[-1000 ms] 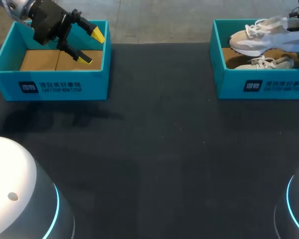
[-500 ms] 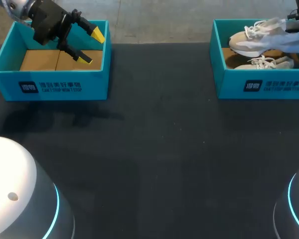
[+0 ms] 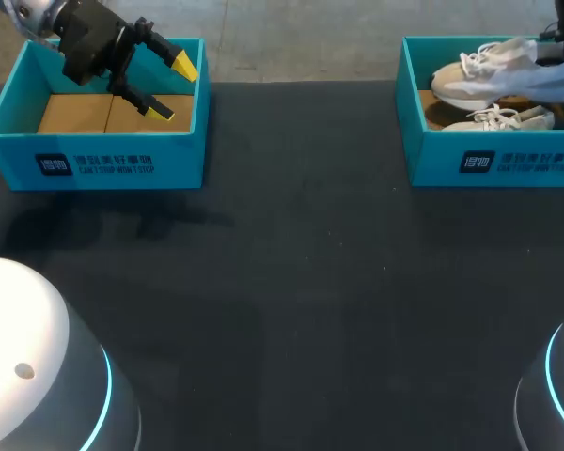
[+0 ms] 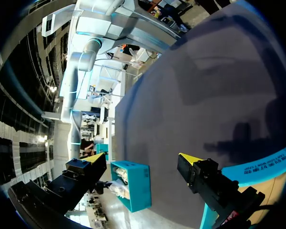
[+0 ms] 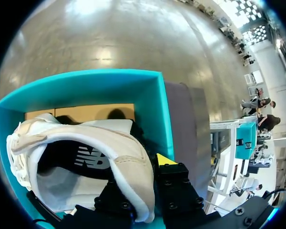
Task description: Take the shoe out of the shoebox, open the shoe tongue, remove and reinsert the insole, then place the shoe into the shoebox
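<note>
Set-down stage, by my reading. Right gripper (image 5: 145, 179) is pinching the heel collar of the white and beige lace-up sneaker (image 3: 496, 79), one finger inside the opening and one outside. The sneaker is hanging just above the open teal cardboard shoebox (image 3: 493, 164), not yet set down in it. A second pale sneaker (image 3: 504, 119) is lying on the brown floor of that shoebox, under the lifted one.

Doing it well: lowering the sneaker into the shoebox beside the other one, then letting go. A collar pinch is probably letting the toe droop and swing (soft padding, liable to slip), so slow travel is advisable. The laces are worth watching against the lower sneaker.

Left gripper (image 3: 172, 87) is hovering well apart from that shoebox, fingers spread and empty, over a second teal box (image 3: 103, 162).

Hard to make out: the right arm is being cut off at the head view's edge beside the shoebox. The inner finger is hiding behind the collar. Tongue is not showing clearly.
</note>
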